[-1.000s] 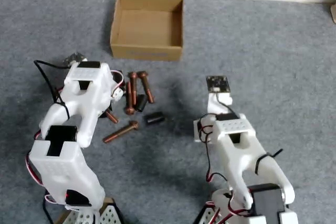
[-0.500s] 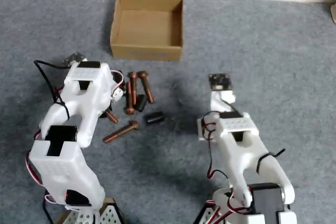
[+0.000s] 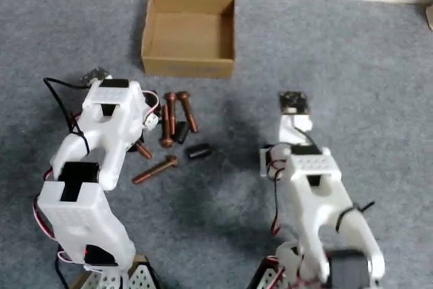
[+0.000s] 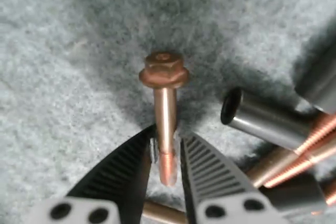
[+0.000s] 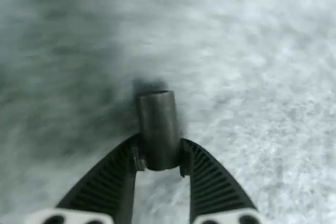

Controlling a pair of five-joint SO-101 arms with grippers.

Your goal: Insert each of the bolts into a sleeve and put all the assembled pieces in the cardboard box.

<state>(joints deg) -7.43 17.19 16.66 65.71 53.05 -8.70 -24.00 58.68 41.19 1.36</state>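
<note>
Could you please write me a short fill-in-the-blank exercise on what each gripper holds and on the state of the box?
1. The left gripper is shut on a copper-coloured ____.
2. The right gripper is shut on a dark ____.
3. Inside, the box is ____.
Missing words: bolt; sleeve; empty.

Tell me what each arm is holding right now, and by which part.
The left gripper grips a copper bolt by its threaded end; the right gripper grips a dark sleeve by one end.
</note>
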